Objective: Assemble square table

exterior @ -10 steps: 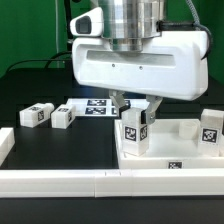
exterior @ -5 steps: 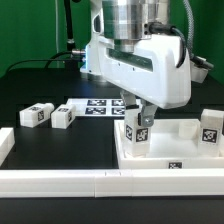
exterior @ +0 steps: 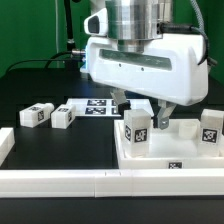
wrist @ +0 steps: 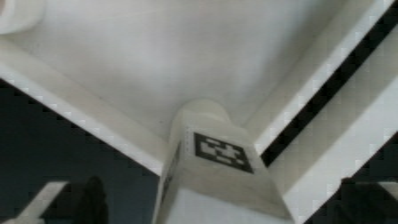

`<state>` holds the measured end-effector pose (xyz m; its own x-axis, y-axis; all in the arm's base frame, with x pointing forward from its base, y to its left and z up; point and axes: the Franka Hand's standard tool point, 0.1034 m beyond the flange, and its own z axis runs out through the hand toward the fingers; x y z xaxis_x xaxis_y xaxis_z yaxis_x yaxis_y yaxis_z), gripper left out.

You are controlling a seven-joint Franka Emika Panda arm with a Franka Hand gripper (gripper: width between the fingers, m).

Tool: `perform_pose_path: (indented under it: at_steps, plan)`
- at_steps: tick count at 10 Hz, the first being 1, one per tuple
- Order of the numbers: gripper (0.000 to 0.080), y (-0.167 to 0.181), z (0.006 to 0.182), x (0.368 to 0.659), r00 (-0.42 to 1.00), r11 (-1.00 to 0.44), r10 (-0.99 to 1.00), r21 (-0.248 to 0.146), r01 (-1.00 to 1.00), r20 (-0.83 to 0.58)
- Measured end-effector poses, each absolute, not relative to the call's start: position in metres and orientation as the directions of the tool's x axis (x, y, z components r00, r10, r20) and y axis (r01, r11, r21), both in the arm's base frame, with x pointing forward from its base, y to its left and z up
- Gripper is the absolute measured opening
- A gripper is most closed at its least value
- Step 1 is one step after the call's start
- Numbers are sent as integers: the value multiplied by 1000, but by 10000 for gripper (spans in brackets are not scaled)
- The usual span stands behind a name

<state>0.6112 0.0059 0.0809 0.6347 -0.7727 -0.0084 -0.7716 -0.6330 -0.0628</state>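
Large white plastic square panel (exterior: 150, 160) lies flat on the black table (exterior: 30, 85), at the exterior view's right, behind the long white border rail (exterior: 60, 182). One short white tag-marked leg post (exterior: 136, 131) stands upright on its near corner. A second post (exterior: 209, 131) is at the near right corner. Two loose posts (exterior: 38, 115) (exterior: 62, 118) lie close together to the left, near the marker board (exterior: 95, 105).

Two-finger gripper (exterior: 140, 110) hangs over the upright post, jaws apart with one finger either side and a gap showing in the wrist view.

Step in hand, by my reading: seating or turning this post in its socket. Do it well by centring before closing, gripping low and square, and keeping the post vertical.

Hidden: the socket itself and how deep the post sits. The fingertips are blurred in the wrist view.
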Motion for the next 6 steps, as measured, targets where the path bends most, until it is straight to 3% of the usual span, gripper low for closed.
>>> perform_pose_path:
  at_steps: [2, 6]
  plan:
    - [648, 6, 81, 611, 744, -743, -668, -63, -667, 1]
    - [649, 3, 82, 612, 962, -962, -271, -51, -269, 30]
